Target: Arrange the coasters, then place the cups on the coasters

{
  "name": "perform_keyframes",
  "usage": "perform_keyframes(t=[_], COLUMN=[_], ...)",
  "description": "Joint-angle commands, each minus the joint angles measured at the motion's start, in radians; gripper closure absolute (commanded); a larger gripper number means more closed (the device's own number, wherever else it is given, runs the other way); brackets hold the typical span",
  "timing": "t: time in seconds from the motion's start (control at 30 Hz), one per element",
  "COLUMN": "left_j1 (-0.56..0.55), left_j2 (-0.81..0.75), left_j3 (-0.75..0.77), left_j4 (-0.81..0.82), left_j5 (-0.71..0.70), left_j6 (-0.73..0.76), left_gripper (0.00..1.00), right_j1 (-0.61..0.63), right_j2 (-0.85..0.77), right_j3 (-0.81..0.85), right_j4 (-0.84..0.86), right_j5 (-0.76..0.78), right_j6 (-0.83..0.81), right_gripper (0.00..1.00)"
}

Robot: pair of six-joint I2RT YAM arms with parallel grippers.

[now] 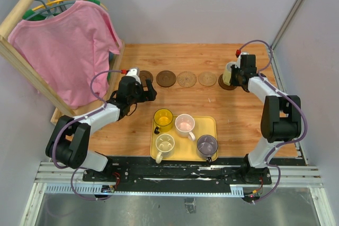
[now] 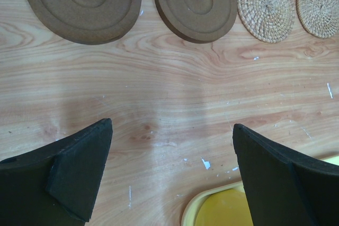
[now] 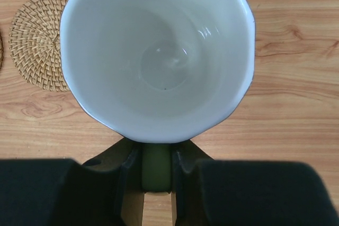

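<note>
We see the left claw [image 2: 172, 152] wide open by four coasters [image 1: 166, 78] in a row (two dark, two woven). Four cups [image 1: 185, 124] stand on a yellow tray [image 1: 210, 125]. At the row's right end, the right claw [image 3: 156, 170] pinches the pale green cup [image 3: 159, 51] by its handle.

Five coasters [image 1: 186, 79] are lying in a row across the bench [image 1: 243, 125], nearer its far edge than its near one. At the row's right end a cup [image 1: 229, 72] is sitting over the last coaster [image 1: 226, 85], and the right tool [image 3: 156, 160] is gripping its handle from the right side. The left tool [image 2: 170, 130] is hovering, jaws wide, just before the row's left end. A tray [image 1: 211, 125] is lying at the middle of the near edge, carrying four cups [image 1: 185, 124] in two rows of two. A rack [image 1: 16, 56] with a shirt [image 1: 69, 51] is standing at the far left corner.
</note>
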Motion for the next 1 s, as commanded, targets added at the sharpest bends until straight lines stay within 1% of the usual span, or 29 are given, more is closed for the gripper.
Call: perform_keyframes(t=[0.0, 0.1, 0.17, 0.23, 0.47, 0.6, 0.67, 0.8, 0.97], left_j1=[-0.004, -0.004, -0.004, -0.004, -0.004, -0.003, -0.004, -0.004, -0.003], left_j2=[0.003, 0.003, 0.002, 0.002, -0.003, -0.017, -0.028, -0.043, -0.056], left_j3=[0.022, 0.022, 0.022, 0.022, 0.018, 0.011, 0.006, 0.002, -0.004], left_j4=[0.008, 0.007, 0.007, 0.007, 0.007, 0.008, 0.008, 0.007, 0.006], left_j5=[0.007, 0.007, 0.008, 0.008, 0.016, 0.019, 0.02, 0.024, 0.047], left_j6=[-0.006, -0.007, -0.007, -0.007, -0.008, -0.008, -0.006, -0.003, -0.003], left_gripper=[0.0, 0.0, 0.0, 0.0, 0.0, 0.0, 0.0, 0.0, 0.0], right_j1=[-0.012, -0.012, -0.012, -0.012, -0.008, 0.004, 0.018, 0.061, 0.178], right_j2=[0.008, 0.009, 0.001, -0.011, -0.066, -0.131, -0.183, -0.319, -0.499], right_j3=[0.026, 0.028, 0.023, 0.018, -0.011, -0.039, -0.066, -0.136, -0.206], right_j4=[0.021, 0.009, 0.009, 0.01, 0.009, -0.01, -0.021, -0.063, -0.214], right_j5=[-0.003, -0.001, -0.001, 0.0, 0.009, 0.011, 0.012, 0.039, 0.089], right_j6=[0.016, 0.02, 0.024, 0.026, 0.03, 0.04, 0.05, 0.084, 0.133], right_gripper=[0.85, 0.62, 0.53, 0.47, 0.42, 0.39, 0.37, 0.28, 0.24])
